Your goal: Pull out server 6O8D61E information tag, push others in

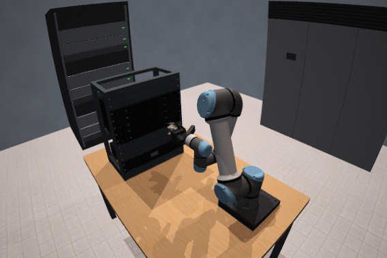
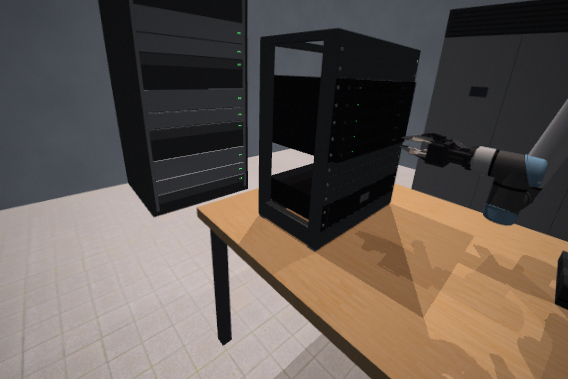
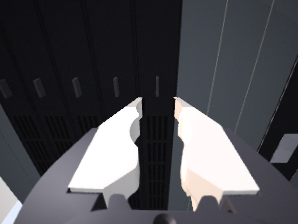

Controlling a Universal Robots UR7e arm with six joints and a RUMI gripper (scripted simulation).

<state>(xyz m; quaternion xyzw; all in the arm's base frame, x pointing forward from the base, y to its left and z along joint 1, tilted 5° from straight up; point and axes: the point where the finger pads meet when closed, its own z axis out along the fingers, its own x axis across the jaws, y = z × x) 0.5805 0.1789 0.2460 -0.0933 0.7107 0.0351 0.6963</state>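
Note:
The dark rack (image 1: pixel 133 173) (image 2: pixel 266 128) stands upright on the table, with several black servers (image 1: pixel 146 114) (image 2: pixel 372 120) stacked in it. In the wrist view their tags show as small grey edge-on tabs in a row; all look about equally far in. The tab nearest the grey blank panels is the thin tag (image 3: pixel 157 86); beside it is a second tag (image 3: pixel 116 86). No service tag print is readable. My gripper (image 1: pixel 169 128) (image 2: pixel 403 144) (image 3: pixel 157 99) is slightly open and empty, in front of the rack's right side, its fingertips lined up with the thin tag; contact is not visible.
Below the servers are grey blank panels (image 3: pixel 200 75) and a black unit with a light grey label (image 1: pixel 154 154) (image 2: pixel 364 197) (image 3: pixel 285 148). The wooden table (image 1: pixel 191 203) (image 2: pixel 350 273) carries the rack and arm base. A tall cabinet (image 1: pixel 61 80) (image 2: pixel 112 73) stands behind.

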